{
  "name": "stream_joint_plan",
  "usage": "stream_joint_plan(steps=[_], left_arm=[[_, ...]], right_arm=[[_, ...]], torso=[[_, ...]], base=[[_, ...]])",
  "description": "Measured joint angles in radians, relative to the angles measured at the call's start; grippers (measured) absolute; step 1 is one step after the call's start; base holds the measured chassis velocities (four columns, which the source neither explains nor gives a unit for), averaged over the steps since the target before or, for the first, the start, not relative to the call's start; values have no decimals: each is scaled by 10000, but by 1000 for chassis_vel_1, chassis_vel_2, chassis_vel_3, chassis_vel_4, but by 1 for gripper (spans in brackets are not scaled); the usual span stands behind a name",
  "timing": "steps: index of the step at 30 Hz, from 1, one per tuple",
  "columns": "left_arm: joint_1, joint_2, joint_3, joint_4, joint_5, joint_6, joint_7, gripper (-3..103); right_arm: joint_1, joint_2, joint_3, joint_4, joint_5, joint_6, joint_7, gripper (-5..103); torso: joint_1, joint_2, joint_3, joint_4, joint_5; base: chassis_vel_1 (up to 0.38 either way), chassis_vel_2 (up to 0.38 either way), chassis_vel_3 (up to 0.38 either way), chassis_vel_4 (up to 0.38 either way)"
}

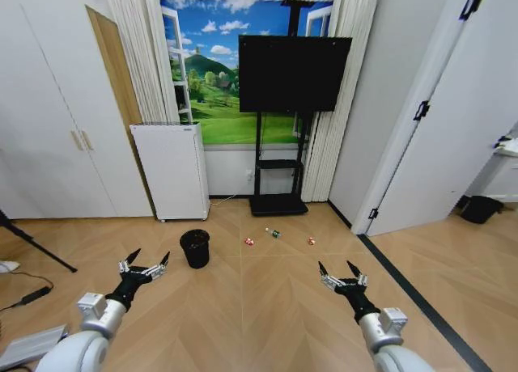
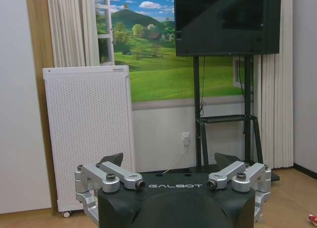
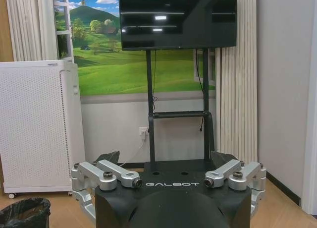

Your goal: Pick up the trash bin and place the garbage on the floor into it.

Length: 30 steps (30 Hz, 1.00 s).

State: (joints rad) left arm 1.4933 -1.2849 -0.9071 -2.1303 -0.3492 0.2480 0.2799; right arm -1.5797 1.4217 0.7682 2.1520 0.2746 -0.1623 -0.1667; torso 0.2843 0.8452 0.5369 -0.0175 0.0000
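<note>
Black round wire-mesh trash bin (image 1: pixel 195 248) stands on the herringbone wood floor (image 1: pixel 267 307), centre-left of the head view, beside the white perforated appliance (image 1: pixel 171 171). Garbage to its right: red-white piece (image 1: pixel 249 242), green-label bottle (image 1: pixel 273 233), red piece (image 1: pixel 311 241). Left gripper (image 1: pixel 144 263) and right gripper (image 1: pixel 341 272) low in frame, jaws spread, holding nothing (bodies marked "GALBOT").

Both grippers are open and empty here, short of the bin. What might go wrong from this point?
The bin is small and stands free on the floor; the left gripper might tip it rather than grasp it. The garbage is three tiny scattered pieces, so the right gripper may nudge them away. The bin stands near the white appliance, so the reaching arm could clip it.
</note>
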Motion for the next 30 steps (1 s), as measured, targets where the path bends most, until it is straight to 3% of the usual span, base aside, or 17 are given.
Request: stream_joint_plan(steps=[30], left_arm=[[32,-113,-99,31,10,-61,133,100]], right_arm=[[-2,35,43,-13,59,55,-60,100]], torso=[[0,1,0,0,0]], base=[[0,0,0,0]])
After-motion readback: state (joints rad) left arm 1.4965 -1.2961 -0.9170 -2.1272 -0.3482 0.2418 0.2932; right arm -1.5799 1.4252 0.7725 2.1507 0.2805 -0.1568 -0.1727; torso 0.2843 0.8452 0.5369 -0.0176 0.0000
